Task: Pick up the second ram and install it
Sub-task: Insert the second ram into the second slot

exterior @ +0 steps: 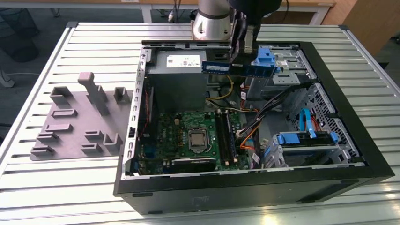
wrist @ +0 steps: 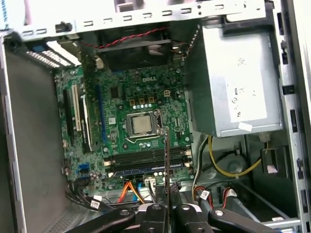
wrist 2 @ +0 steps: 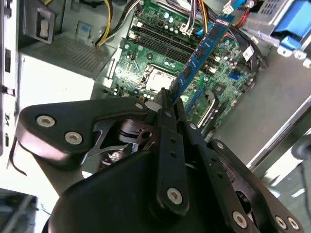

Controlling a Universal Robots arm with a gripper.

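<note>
Exterior view: my end effector (exterior: 240, 60) is up over the far end of the open computer case (exterior: 250, 180) on the table (exterior: 93, 42). It's pinched tight on the second ram (exterior: 218, 68), which hangs level in the air, well above the motherboard (exterior: 194, 136). In the second wrist view the stick (wrist 2: 201, 51) pokes out past my fingertips (wrist 2: 163, 94). In the first wrist view it's edge-on (wrist: 166, 160), a thin line crossing the memory slots (wrist: 146, 162) beside the processor (wrist: 142, 124).
</note>
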